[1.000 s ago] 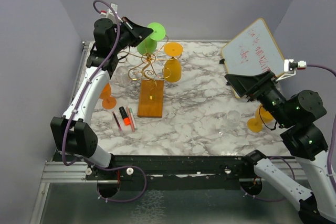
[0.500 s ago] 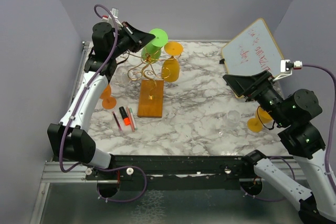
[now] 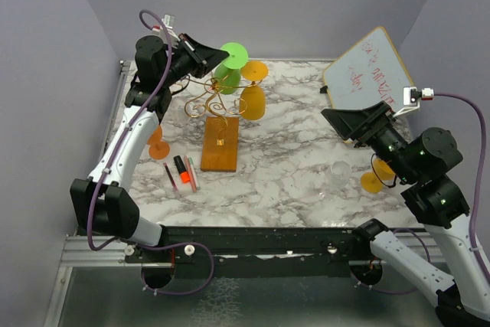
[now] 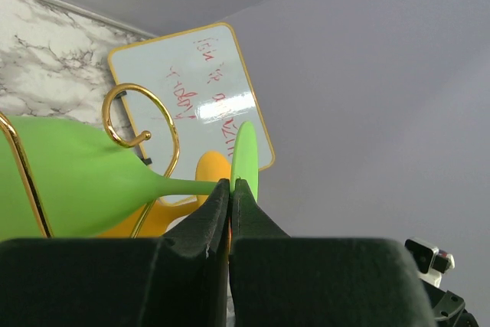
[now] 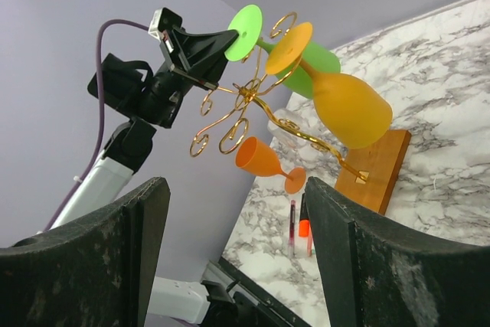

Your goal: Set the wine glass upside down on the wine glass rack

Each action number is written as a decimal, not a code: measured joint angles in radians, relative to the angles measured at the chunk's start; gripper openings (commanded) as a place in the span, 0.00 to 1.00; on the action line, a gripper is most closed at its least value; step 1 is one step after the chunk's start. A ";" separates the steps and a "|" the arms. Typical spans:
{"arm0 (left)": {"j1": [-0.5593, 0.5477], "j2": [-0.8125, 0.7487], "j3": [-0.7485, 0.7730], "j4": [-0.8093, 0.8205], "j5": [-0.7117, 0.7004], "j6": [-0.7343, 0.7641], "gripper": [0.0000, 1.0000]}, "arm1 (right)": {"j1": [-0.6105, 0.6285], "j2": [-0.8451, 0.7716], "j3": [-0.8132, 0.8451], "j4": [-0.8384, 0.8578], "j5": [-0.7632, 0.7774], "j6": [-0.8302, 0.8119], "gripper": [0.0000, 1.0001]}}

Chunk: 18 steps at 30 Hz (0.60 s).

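One green wine glass [image 3: 227,76] nearer the rack [image 3: 220,147]

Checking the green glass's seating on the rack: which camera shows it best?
Right wrist view: the green wine glass shows foot, stem and bowl among the rack arms. Left wrist is too close, its foot edge-on in the left hand; top sees it small.

- The wine glass rack [image 3: 220,143] curls and a hung orange glass [image 3: 253,102] hem in the left hand [image 3: 222,55] and its green wine glass [image 3: 227,76].
- Open tabletop [image 3: 283,151] lies between the rack and a clear glass [image 3: 340,171].
- The whiteboard [image 3: 367,73] blocks the far right.
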 measured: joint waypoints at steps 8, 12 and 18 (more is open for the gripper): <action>-0.013 0.036 -0.009 0.061 0.001 -0.041 0.00 | 0.000 0.015 -0.019 0.006 -0.001 0.013 0.76; -0.018 0.060 -0.009 0.108 0.002 -0.064 0.00 | 0.000 0.020 -0.024 0.007 -0.001 0.018 0.76; -0.021 0.094 0.013 0.133 -0.002 -0.070 0.00 | 0.000 0.022 -0.025 0.012 -0.001 0.024 0.76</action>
